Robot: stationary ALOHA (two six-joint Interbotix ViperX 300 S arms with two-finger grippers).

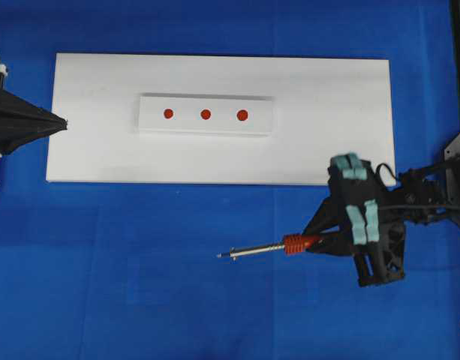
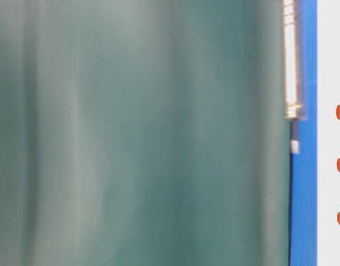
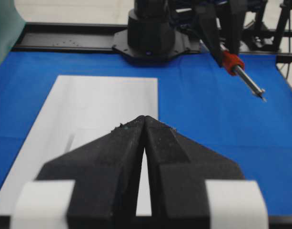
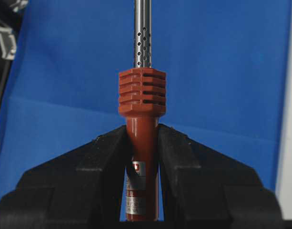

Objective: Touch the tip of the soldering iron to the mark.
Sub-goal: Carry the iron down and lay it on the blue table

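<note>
Gripping the soldering iron by its red-orange handle, the right gripper is holding the tool over the blue cloth, below the white board in the overhead view, not over it. Long axis: slanting downward, running left-right in that view, tip pointing left, ribbed collar sitting just ahead of the jaws, perforated silver shaft extending beyond. Marks: three red dots sitting in a row on a raised white strip at mid-board; which dot is meant cannot be told. Relation for the coming move, by judgement: dots are lying up and slightly left of the tip, well apart from it, w/ the middle dot nearest; tip likely needing to swing toward the board and pitch down. Right arm is nearer to the dots. Left gripper is sitting w/ fingers pressed together, nothing between them, at the board's left edge, tips just touching or overhanging it. Writing: small label on handle showing between the jaws, text too small to read; no brand legible.
</note>
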